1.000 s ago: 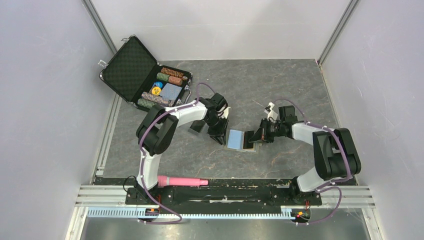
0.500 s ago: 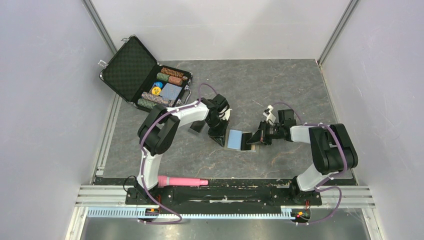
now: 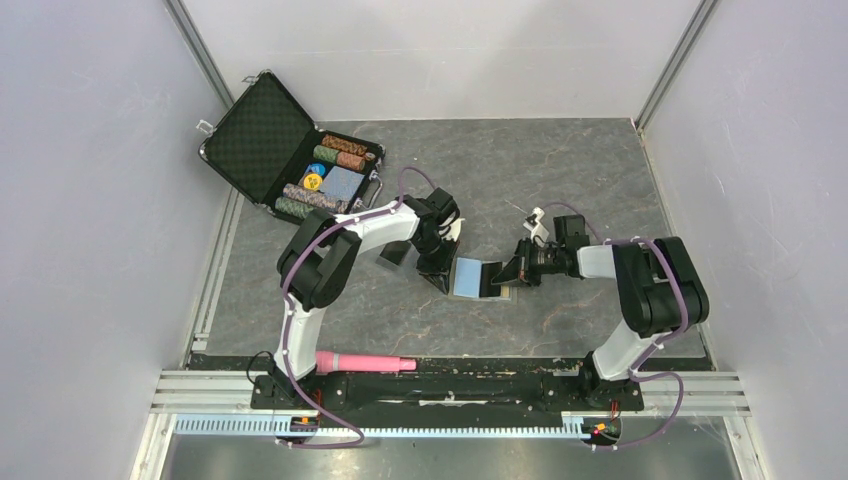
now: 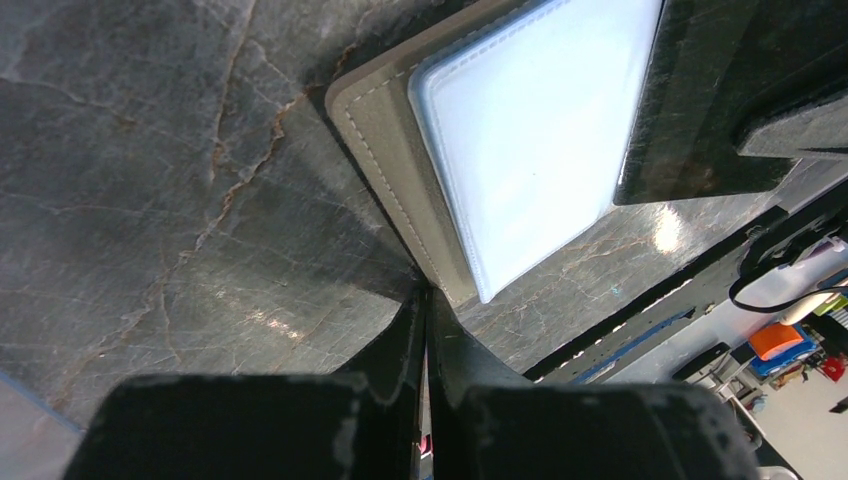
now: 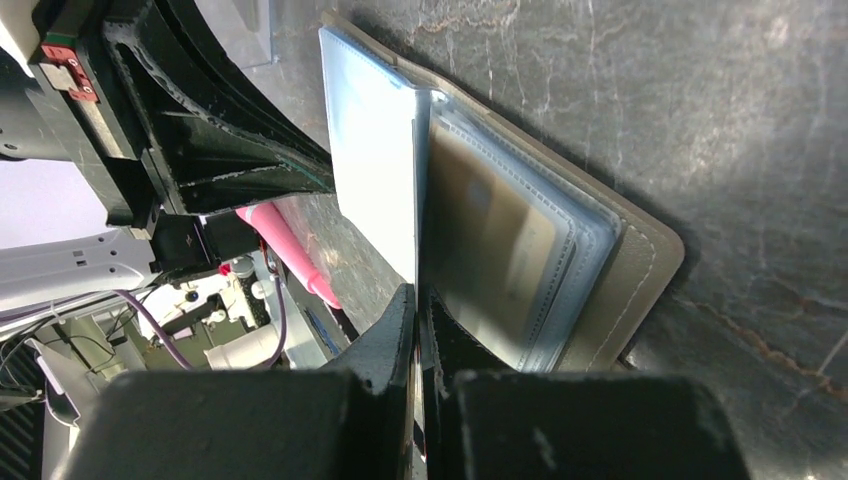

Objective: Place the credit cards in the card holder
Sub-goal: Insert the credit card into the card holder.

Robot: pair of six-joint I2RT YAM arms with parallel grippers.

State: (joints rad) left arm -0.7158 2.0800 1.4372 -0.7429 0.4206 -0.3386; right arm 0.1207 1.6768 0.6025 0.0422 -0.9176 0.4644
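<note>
**Ana:** Where do the claws stand?

**Ben:** The left claw [image 4: 427, 305] is closed. Its tips pinch one edge of the small flat taupe grey-brown folding card holder [image 4: 385, 150]. The holder lies open on the grey marbled worktop [image 3: 560, 180], pale blue inside facing up. The right claw [image 5: 418, 300] is clamped on the glossy black rectangular credit card [image 4: 690, 100]. It holds the card tilted up on edge over the holder's opposite half, the one with the clear sleeves.

**Ana:** Is anything in the holder already?

**Ben:** One orange-gold card [image 5: 490, 235] shows through a clear sleeve, just beside the black card. I cannot tell whether the black card's lower edge is inside a pocket or only resting against it.

**Ana:** So which step is this?

**Ben:** I judge it to be feeding in the black card, with the left claw bracing the holder. The next move calls for laying the card flatter, squaring its edge to a sleeve mouth and sliding it in. The left grip should stay firm so the holder cannot skid. The card could catch on the sleeve lip or lift the sleeve.

**Ana:** What is farther out?

**Ben:** The open black diamond-lined case of poker chips [image 3: 262, 140] sits well apart from the holder, beyond the left claw.
</note>
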